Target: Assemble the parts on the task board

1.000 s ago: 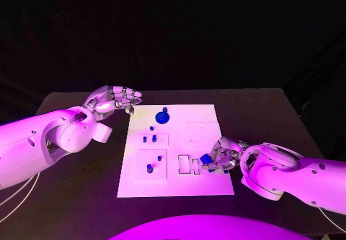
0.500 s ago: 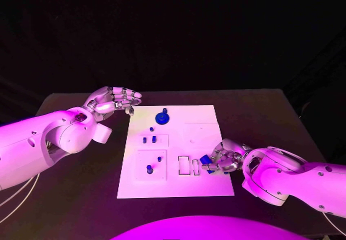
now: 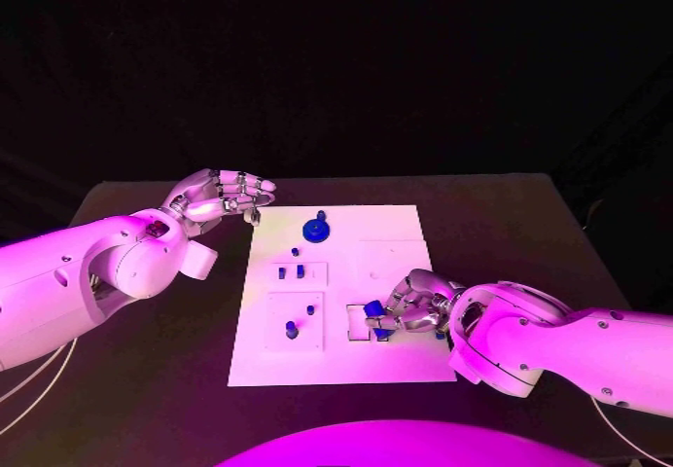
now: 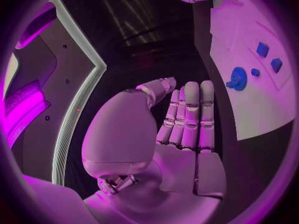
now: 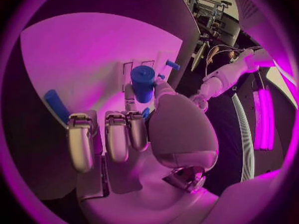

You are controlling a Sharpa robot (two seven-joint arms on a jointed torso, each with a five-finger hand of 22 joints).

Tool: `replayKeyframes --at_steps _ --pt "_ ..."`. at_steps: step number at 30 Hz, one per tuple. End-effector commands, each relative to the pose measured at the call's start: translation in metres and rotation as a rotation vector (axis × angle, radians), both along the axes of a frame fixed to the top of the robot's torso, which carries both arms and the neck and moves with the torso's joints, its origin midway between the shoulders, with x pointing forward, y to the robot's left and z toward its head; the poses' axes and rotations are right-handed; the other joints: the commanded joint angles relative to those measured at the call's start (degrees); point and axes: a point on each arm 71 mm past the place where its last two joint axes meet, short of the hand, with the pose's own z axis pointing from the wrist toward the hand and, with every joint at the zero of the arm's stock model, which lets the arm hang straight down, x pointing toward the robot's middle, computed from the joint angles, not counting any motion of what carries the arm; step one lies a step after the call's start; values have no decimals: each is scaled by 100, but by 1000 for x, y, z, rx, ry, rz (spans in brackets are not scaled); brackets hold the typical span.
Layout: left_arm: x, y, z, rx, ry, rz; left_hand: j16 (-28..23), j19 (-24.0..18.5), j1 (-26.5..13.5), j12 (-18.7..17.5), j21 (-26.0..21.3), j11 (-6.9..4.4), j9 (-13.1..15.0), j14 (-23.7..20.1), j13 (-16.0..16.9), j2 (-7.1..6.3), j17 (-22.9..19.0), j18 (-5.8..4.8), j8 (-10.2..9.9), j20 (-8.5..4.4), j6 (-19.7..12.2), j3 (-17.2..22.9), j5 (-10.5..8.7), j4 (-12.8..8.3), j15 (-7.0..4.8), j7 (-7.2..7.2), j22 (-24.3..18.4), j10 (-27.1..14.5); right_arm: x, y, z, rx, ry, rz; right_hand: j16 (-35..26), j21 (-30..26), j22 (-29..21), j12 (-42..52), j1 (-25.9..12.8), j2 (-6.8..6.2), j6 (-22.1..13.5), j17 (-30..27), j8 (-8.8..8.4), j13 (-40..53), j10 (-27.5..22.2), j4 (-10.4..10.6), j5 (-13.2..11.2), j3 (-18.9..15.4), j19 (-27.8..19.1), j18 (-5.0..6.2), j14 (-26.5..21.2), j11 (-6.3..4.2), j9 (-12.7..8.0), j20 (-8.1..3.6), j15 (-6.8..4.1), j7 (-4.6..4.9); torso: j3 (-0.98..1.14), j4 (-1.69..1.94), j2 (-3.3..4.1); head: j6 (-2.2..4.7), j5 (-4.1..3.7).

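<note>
While the left hand (image 3: 221,197) has stayed at the far left corner of the task board (image 3: 400,365), the head view shows that the right hand (image 3: 407,308) has moved to the robot's left during the last second, so it now sits over the two narrow slots (image 3: 358,322) near the middle of the board and not beside them. It pinches a blue part (image 3: 374,308) at its fingertips; another small blue piece (image 3: 381,334) shows just under it, but I cannot tell if this one is held or lies on the board. A round blue knob (image 3: 317,230) stands near the board's far edge, and smaller blue pegs (image 3: 292,330) stand in the left panels. From the left wrist camera, the left hand (image 4: 181,129) has its fingers straight and together, and it holds nothing above the dark worktop (image 4: 249,159). From the right wrist camera, the right hand (image 5: 134,134) grips a blue cylinder (image 5: 142,82) upright between thumb and fingers, over the white board (image 5: 87,55), with the slots (image 5: 140,64) just behind it. I judge the part is being carried toward its slot and is not yet inserted.
</note>
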Motion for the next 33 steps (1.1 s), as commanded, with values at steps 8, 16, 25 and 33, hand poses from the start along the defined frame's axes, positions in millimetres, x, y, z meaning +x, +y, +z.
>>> replayKeyframes --at_steps 8,16,25,33 --pt "-1 -2 1 -17 5 -15 -20 -28 -10 21 -23 -5 -5 -24 -10 36 -9 89 35 1 -27 14 18 -3 4 2 -9 -43 4 15 -7 -43 5 67 31 31 1506 -10 -201 -40 82 1303 199 1157 346 9 -10 -78 599 -81 557 -44 71 -23 -41 -54 0 -5 2 -18 41" --pt "-1 -2 1 -17 5 -14 -19 -28 -13 22 -23 -4 -6 -25 -11 40 -9 89 38 1 -27 17 20 -1 5 3 -10 -47 10 17 -7 -69 -32 59 30 31 1506 -13 -246 -44 80 1300 211 1157 345 10 -42 -102 599 -81 556 -46 73 -23 -41 -55 0 -5 0 -26 54" --pt "-1 0 1 -15 6 -11 -18 -29 -18 25 -24 -3 -6 -26 -12 44 -9 89 42 2 -28 19 21 4 6 5 -11 -50 12 22 -8 -74 -50 67 27 31 1506 -56 -828 -237 45 1299 359 1150 331 34 -1134 -678 599 -81 555 -41 115 -21 -41 -57 3 -1 5 -36 70" --pt "-1 1 1 -14 7 -8 -18 -29 -22 27 -25 -2 -6 -27 -12 50 -9 88 45 3 -29 22 22 8 7 5 -11 -52 13 22 -8 -95 -63 77 26 31 1506 -140 -1421 -701 -43 1302 440 1104 286 49 -1375 -1289 599 -81 555 -38 146 -24 -38 -47 -5 -9 1 -38 72"
